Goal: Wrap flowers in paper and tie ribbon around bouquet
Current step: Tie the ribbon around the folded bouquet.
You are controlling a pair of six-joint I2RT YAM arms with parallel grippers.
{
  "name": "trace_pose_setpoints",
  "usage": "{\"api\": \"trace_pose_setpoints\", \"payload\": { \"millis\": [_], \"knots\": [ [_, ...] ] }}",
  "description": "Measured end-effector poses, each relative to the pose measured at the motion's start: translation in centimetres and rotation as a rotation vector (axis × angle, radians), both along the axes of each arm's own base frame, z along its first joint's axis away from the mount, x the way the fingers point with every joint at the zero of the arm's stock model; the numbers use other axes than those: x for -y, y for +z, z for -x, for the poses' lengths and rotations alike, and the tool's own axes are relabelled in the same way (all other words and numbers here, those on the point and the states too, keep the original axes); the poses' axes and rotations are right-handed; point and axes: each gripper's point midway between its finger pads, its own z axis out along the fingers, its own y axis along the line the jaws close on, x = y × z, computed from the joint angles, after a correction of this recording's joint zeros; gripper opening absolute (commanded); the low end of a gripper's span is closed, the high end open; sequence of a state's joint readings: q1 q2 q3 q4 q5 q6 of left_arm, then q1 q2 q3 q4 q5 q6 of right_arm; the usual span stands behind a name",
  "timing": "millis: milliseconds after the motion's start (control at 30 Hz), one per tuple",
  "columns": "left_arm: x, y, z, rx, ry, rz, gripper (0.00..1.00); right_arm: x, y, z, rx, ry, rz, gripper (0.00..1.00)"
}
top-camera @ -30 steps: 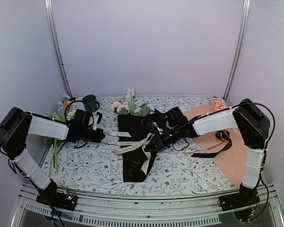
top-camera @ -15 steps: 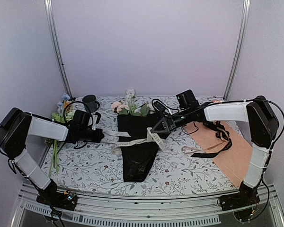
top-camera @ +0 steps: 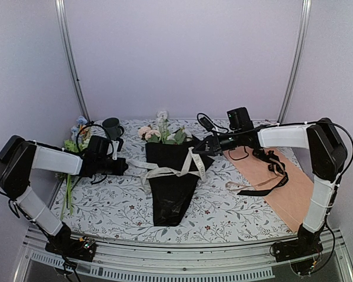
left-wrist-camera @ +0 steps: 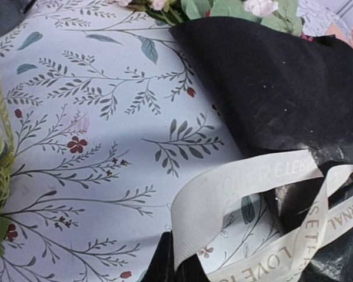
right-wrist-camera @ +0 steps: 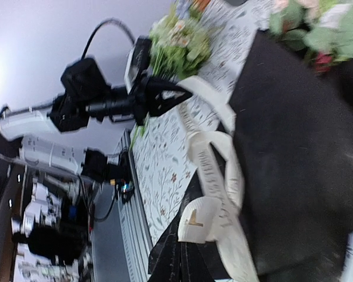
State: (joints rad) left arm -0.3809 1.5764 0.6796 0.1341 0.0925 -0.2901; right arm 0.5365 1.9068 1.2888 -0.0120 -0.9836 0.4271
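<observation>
Here we are in the tying step. The bouquet (top-camera: 172, 188) lies on the tabletop (top-camera: 235, 205) with its flowers (top-camera: 163, 134) pointing away from the arm bases, and the black paper (left-wrist-camera: 282, 88) is already coned around the stems. The cream ribbon (left-wrist-camera: 253, 176) crosses the cone. The left jaws are clamped on one end, the right jaws on the other (held raised near the cone's upper right edge). Next, we judge, the ends must be crossed and drawn snug without dragging the cone.

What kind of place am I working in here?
Likely a robot test cell dressed as a florist's wrapping bench. Plain lilac walls and metal frame posts enclose a leaf-print tablecloth, where a black-paper bouquet lies with a cream ribbon across it.
</observation>
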Motion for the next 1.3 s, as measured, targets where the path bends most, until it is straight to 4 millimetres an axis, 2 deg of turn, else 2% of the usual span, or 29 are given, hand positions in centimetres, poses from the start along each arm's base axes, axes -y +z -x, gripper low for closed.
{"api": "trace_pose_setpoints", "payload": {
  "millis": [67,100,167,200,233,267,333,367,433,633,700,1167,1300],
  "knots": [
    [-1.4,-0.2,-0.2,-0.008,0.048,-0.001,0.0,3.9,-1.0,-2.0,-0.032,-0.126,0.02,0.0],
    [-2.4,-0.3,-0.2,-0.013,0.08,-0.002,0.0,7.4,-2.1,-3.3,-0.067,-0.227,0.035,0.0],
    [-5.4,-0.7,0.2,-0.028,0.178,0.009,0.0,16.7,-4.9,-5.6,-0.173,-0.491,0.069,0.0],
    [-7.2,-0.9,0.7,-0.037,0.236,0.022,0.0,21.8,-6.6,-6.1,-0.23,-0.635,0.079,0.0],
    [-9.4,-1.3,1.6,-0.048,0.309,0.033,0.0,27.0,-8.4,-5.8,-0.299,-0.786,0.093,0.0],
    [-10.9,-1.6,2.4,-0.057,0.364,0.044,0.0,31.3,-10.2,-4.6,-0.369,-0.921,0.105,0.0],
    [-13.4,-1.9,4.0,-0.065,0.46,0.066,0.0,35.5,-12.4,-1.3,-0.469,-1.075,0.126,0.0],
    [-14.2,-1.8,4.7,-0.061,0.498,0.085,0.0,36.3,-12.9,0.4,-0.508,-1.119,0.13,0.0],
    [-15.5,-1.3,5.8,-0.041,0.559,0.124,0.0,37.6,-12.7,2.0,-0.531,-1.179,0.133,0.0],
    [-17.5,-0.2,6.4,-0.011,0.647,0.214,0.0,40.5,-9.3,0.5,-0.43,-1.243,0.13,0.0],
    [-18.1,0.0,6.7,-0.008,0.672,0.237,0.0,40.9,-8.9,0.3,-0.417,-1.248,0.132,0.0],
    [-20.3,2.1,7.7,0.047,0.76,0.307,0.0,42.7,-9.4,1.7,-0.462,-1.276,0.137,0.0],
    [-20.5,2.1,7.8,0.044,0.773,0.309,0.0,42.7,-9.6,2.0,-0.464,-1.268,0.149,0.0]
  ]
}}
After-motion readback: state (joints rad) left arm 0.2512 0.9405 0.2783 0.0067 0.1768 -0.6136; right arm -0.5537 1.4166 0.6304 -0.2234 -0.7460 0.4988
